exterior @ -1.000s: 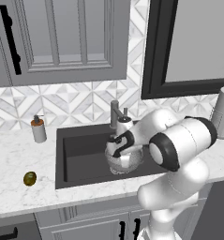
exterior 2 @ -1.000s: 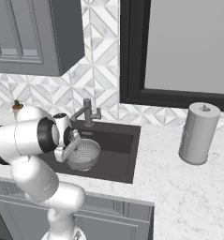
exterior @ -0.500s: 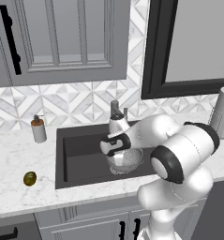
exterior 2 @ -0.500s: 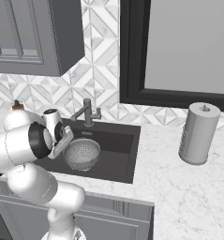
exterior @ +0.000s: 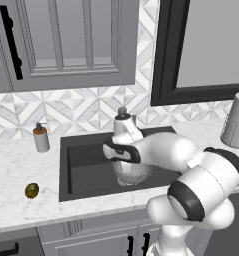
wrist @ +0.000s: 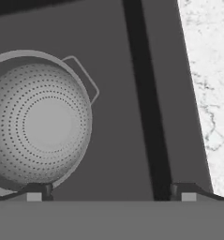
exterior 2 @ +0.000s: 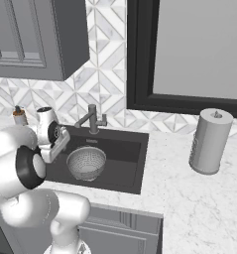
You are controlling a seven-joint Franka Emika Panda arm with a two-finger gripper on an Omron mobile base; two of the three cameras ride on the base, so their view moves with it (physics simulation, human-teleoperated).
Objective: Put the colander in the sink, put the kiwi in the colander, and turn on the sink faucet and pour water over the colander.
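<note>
— Hand view first: looking down into the sink (wrist: pixel 146 93), colander (wrist: pixel 38 124) sitting upright on the dark basin floor, wire handle sticking out toward the basin wall. Empty inside, holes all over.

— Gripper (wrist: pixel 111 194)?

— Spread wide, nothing between the tips. One fingertip (wrist: pixel 34 193) just over the colander's near rim, the other well off to the side above the sink's edge. Not gripping anything.

— Same from the base cameras?

— Right base view: colander (exterior 2: pixel 86 162) in the left half of the sink (exterior 2: pixel 132 168), gripper (exterior 2: pixel 58 144) beside it and above, apart from the rim. Sink faucet (exterior 2: pixel 91 119) upright behind the basin, spout angled left; no water visible. Paper towel roll (exterior 2: pixel 209 141) standing on the counter (exterior 2: pixel 204 198) to the right.

— And the fruit?

— Left base view: kiwi (exterior: pixel 32 190) lying on the white marble counter (exterior: pixel 11 165) left of the sink (exterior: pixel 78 165), well apart from the colander (exterior: pixel 133 174). Soap dispenser (exterior: pixel 40 138) farther back, near the basin's rear left corner. Colander partly hidden behind the arm; gripper (exterior: pixel 122 152) just above it.
</note>
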